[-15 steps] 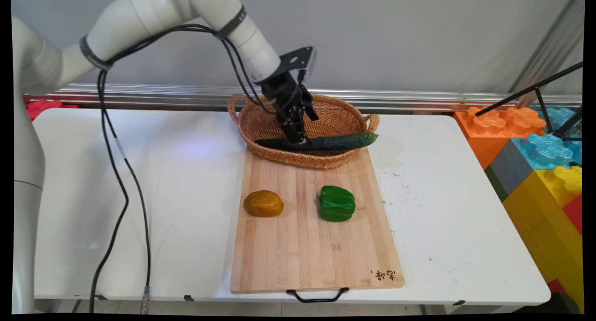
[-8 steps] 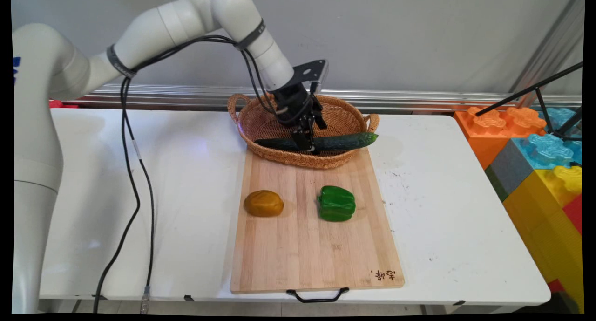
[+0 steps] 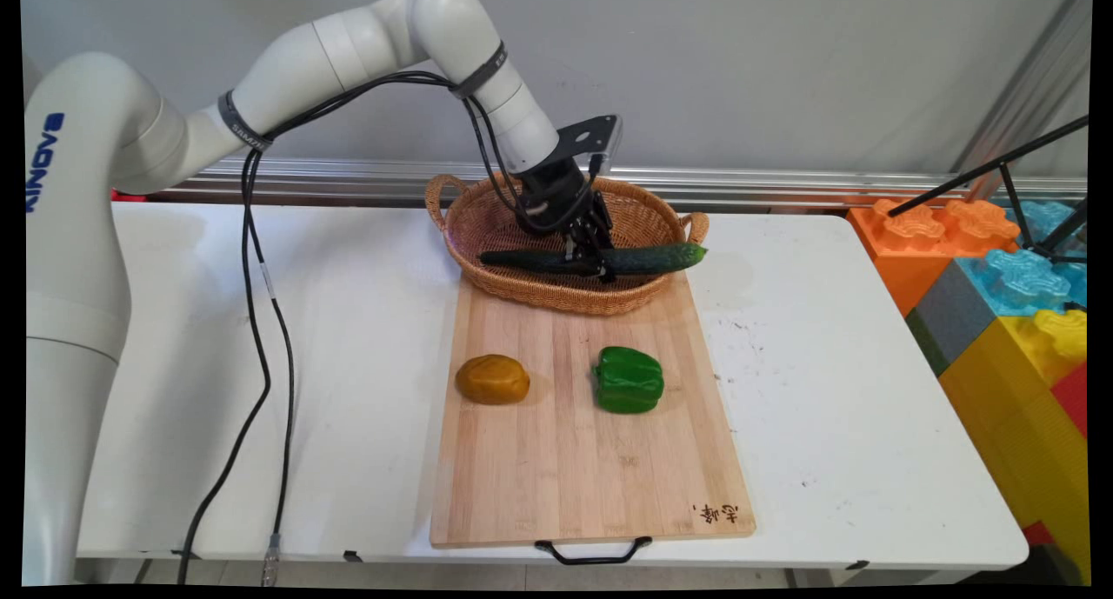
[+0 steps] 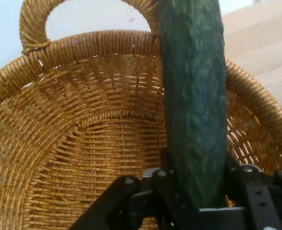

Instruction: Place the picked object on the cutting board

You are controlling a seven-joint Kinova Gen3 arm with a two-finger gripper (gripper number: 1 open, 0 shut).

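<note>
While reaching down into the wicker basket, gripper clamped around the middle of the dark green cucumber, fingers pressed against both its sides. Cucumber stretched lengthwise across the basket, one tip poking past the basket's right rim beside the right handle, other end inside toward the left. Seen from the hand, cucumber running straight up from between the fingers, over the woven basket floor. Near side of the basket resting on the far end of the wooden cutting board. Nearer than the basket, on that board: brown potato to the left, green bell pepper to the right, well apart.
</note>
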